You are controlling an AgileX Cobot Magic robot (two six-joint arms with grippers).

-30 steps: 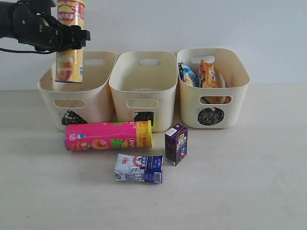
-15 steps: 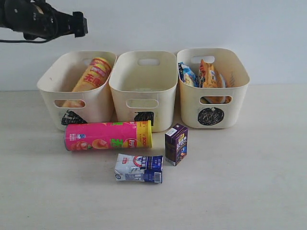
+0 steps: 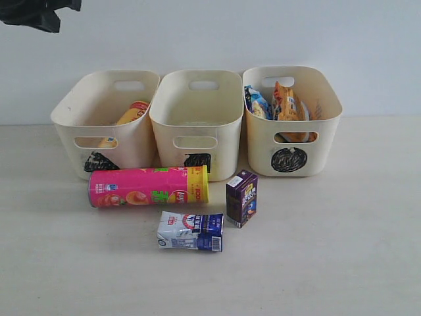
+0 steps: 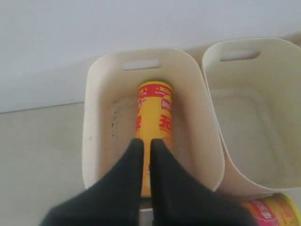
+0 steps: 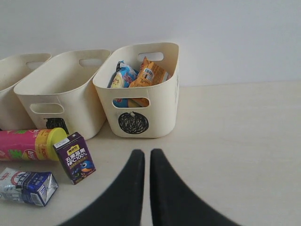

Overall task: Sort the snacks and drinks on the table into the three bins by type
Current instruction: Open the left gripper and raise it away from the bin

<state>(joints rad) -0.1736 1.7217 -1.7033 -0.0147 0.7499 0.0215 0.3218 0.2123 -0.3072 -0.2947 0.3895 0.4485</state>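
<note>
Left wrist view, left gripper [image 4: 146,143] covers near end of yellow tube [image 4: 154,110]

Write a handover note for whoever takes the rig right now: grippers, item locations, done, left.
Left gripper: jaws shut, empty, above the left bin. Right gripper: jaws shut, empty, over the table.
Done: yellow chip tube lies in the left bin; orange bag and blue-white bag sit in the right bin.
On the table: pink chip tube lying in front of the left bin and the middle bin; purple carton upright; white-blue carton lying flat.
Left: the pink chip tube probably joins the yellow one; both cartons likely go in the middle bin, which shows nothing inside.
</note>
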